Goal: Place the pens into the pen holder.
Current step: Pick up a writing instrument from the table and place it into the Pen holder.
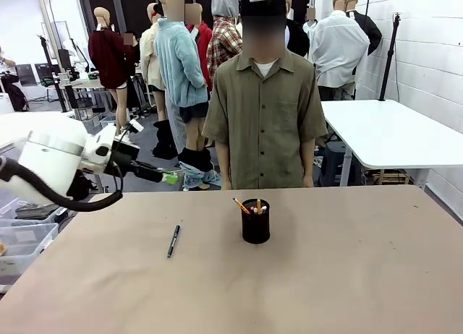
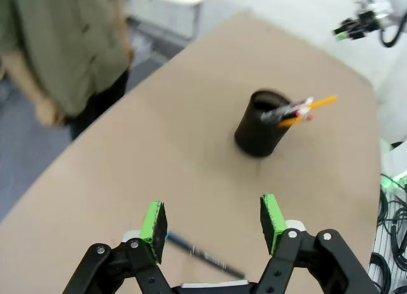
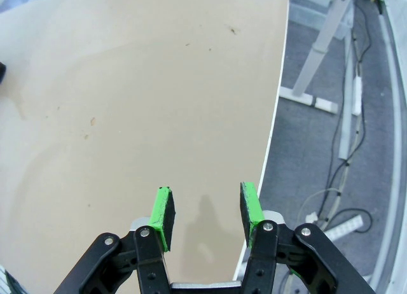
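The table (image 1: pixel 347 276) is plain light brown with a few small dark spots. The pen holder (image 1: pixel 255 222) is black, and the pens (image 1: pixel 251 206) in it are orange and yellow with pink and white ends. The loose pen (image 1: pixel 173 241) is dark. The left gripper (image 2: pixel 212 216) and the right gripper (image 3: pixel 206 209) are black with bright green pads. The person's shirt (image 1: pixel 264 124) is olive green

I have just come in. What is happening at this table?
The robot is putting pens into a black pen holder in the middle of the table. Several pens already stand in it; one dark pen lies on the table to its left. The left gripper, jaws open and empty, hovers above that pen. The right gripper is open over the table's edge. A person stands at the far side.
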Controlling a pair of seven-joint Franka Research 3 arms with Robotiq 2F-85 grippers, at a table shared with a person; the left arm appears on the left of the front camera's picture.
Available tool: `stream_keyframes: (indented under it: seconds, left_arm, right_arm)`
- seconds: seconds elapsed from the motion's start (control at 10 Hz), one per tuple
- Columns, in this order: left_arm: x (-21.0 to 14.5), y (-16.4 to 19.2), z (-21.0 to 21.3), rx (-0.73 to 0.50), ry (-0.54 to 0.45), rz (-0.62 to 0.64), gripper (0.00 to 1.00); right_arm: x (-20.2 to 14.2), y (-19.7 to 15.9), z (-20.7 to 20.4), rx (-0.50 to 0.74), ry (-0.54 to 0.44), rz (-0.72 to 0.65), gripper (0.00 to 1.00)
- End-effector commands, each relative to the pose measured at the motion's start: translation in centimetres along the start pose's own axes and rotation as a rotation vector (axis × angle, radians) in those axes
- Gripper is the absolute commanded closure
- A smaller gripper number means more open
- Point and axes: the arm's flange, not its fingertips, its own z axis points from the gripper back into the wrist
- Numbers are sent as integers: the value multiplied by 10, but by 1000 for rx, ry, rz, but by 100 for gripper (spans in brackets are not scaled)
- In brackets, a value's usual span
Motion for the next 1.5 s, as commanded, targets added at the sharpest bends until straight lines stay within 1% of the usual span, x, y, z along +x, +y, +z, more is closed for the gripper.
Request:
stream_keyframes:
  seconds: [0.0, 0.1, 0.2, 0.4, 0.6, 0.8, 0.9, 1.1, 1.2, 1.3, 1.4]
  left_arm:
    - [-4, -37, 5, 55, 161, 152, 22]
    - [-10, -40, 10, 104, 213, 230, 22]
    - [-12, -41, 13, 137, 230, 274, 22]
    - [-8, -43, 8, 193, 255, 306, 22]
    - [-4, -41, -11, 197, 350, 388, 22]
    - [2, -42, -36, 164, 422, 400, 22]
    - [4, -41, -51, 167, 443, 411, 22]
    - [-1, -37, -82, 256, 550, 429, 22]
    - [-4, -32, -93, 363, 574, 438, 22]
    - [-7, -35, -99, 378, 602, 433, 22]
    - [-11, -34, -109, 440, 608, 423, 22]
  right_arm:
    - [0, 0, -2, -9, 9, 6, 46]
    - [0, 0, -2, -9, 9, 6, 46]
    - [0, 0, -2, -9, 9, 6, 46]
    - [0, 0, -2, -9, 9, 6, 46]
    - [0, 0, -2, -9, 9, 6, 46]
    - [0, 0, -2, -9, 9, 6, 46]
    - [0, 0, -2, -9, 9, 6, 46]
    - [0, 0, -2, -9, 9, 6, 46]
    - [0, 0, -2, -9, 9, 6, 46]
    - [0, 0, -2, -9, 9, 6, 46]
    - [0, 0, -2, -9, 9, 6, 46]
